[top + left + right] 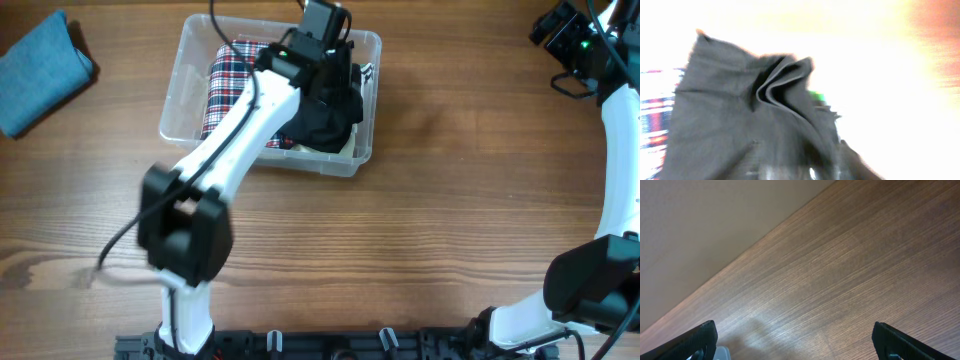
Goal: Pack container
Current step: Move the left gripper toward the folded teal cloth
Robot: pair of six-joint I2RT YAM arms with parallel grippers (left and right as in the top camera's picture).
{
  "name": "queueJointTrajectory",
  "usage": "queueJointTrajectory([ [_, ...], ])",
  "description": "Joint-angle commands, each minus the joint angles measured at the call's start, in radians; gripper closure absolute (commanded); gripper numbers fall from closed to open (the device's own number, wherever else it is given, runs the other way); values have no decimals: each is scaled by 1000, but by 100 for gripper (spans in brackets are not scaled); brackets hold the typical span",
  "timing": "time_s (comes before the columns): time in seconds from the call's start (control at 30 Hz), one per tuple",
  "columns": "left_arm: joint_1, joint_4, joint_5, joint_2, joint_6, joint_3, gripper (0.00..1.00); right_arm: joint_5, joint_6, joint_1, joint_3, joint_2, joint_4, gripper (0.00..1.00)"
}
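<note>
The clear plastic container [180, 95] stands at the back of the table, left of centre. Inside it a red plaid folded garment [226, 80] lies on the left and a bunched black garment [335, 112] on the right. My left gripper [325, 25] hangs over the tub's far right part, above the black garment. The left wrist view is blurred and filled by the black garment [730, 115], with the plaid garment [654, 115] at its left edge; the jaws do not show clearly. My right gripper [800, 345] is wide open and empty over bare wood at the far right [562, 28].
A folded blue garment [40, 65] lies on the table at the far left, outside the tub. The left arm stretches from the front edge diagonally over the tub's front rim. The table's far edge shows in the right wrist view.
</note>
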Motion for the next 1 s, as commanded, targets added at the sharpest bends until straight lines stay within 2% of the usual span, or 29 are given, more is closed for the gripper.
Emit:
queueJointTrajectory([
  [0.0,18,-43,-22,-221,-2,0,16,10,14,4,11,9,2,0],
  [0.03,45,-76,-59,-267,-2,0,0,10,14,4,11,9,2,0],
  [0.17,198,-211,-76,-336,-3,0,0,10,14,4,11,9,2,0],
  [0.27,370,-289,-76,-332,-2,0,0,10,14,4,11,9,2,0],
  [0.43,610,-296,-75,-277,-8,0,0,10,14,4,11,9,2,0],
  [0.57,735,-276,-83,-179,-24,0,0,10,14,4,11,9,2,0],
  [0.6,755,-269,-122,-145,-10,0,0,10,14,4,11,9,2,0],
  [0.63,764,-259,-162,-114,28,0,0,10,14,4,11,9,2,0],
  [0.73,772,-193,-407,13,134,0,0,10,14,4,11,9,2,0],
  [0.8,772,-97,-467,74,247,0,0,10,14,4,11,9,2,0],
  [0.87,772,1,-469,122,407,0,0,10,14,4,11,9,2,0],
  [0.97,781,119,-468,200,723,0,0,10,14,4,11,9,2,0],
])
